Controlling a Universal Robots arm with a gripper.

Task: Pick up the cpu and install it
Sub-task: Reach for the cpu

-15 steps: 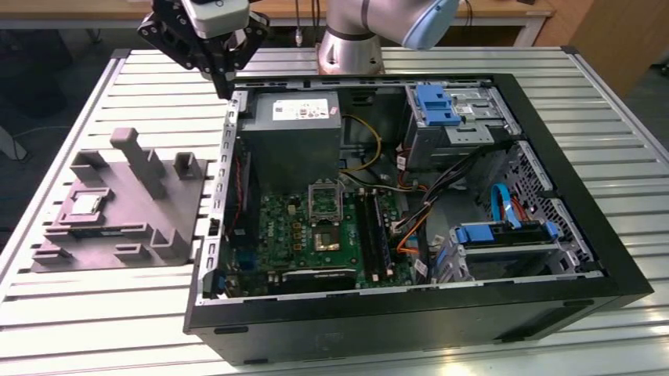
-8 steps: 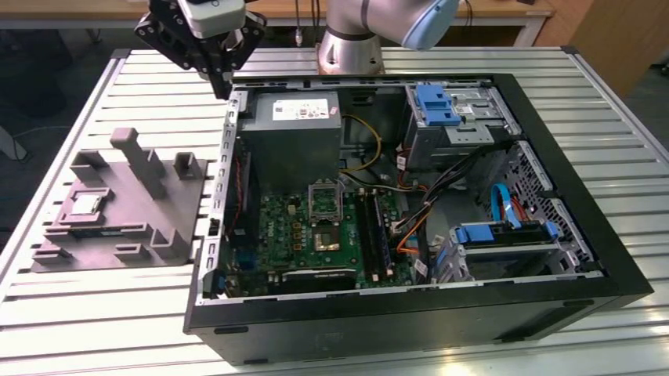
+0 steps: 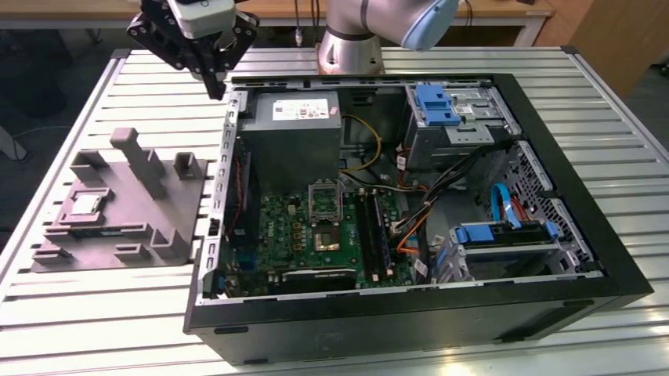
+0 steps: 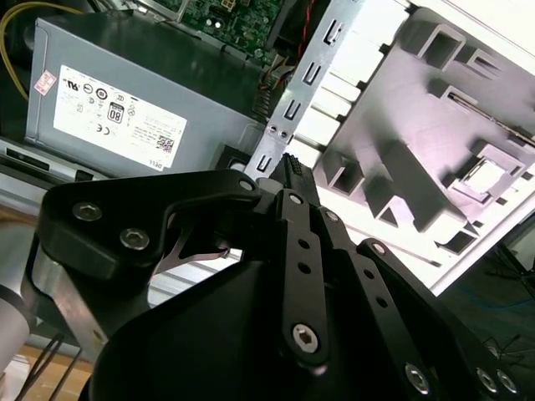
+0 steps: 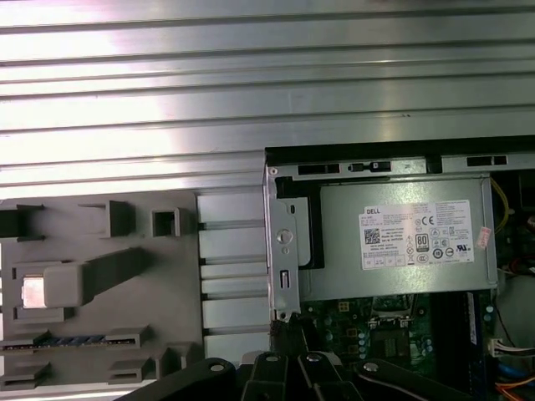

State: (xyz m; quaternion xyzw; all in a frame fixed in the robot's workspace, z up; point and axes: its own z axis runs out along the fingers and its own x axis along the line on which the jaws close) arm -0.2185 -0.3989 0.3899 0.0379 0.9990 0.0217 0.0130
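Note:
The cpu (image 3: 84, 206) is a small pale silvery square lying flat in a pocket of the grey moulded tray (image 3: 180, 210), at the exterior view's left beside the open computer case (image 3: 418, 313). Both wrist views show it, cpu (image 4: 485, 174) and cpu (image 5: 33, 292), each in its tray recess. My gripper (image 3: 215, 84) hangs high over the case's back corner, well away from the cpu. Its black fingers (image 4: 294, 180) point down, shut with nothing between them. On the green motherboard (image 3: 282, 227) an open metal-framed socket (image 3: 323, 194) shows.
A large grey metal box with a white label (image 3: 298, 133) fills the case's back corner just under my gripper. Blue drive brackets (image 3: 437, 106) and bundled cables (image 3: 460, 188) crowd the case's other half. Upright posts (image 3: 141, 160) rise from the tray. The slatted aluminium table (image 3: 94, 313) runs around everything.

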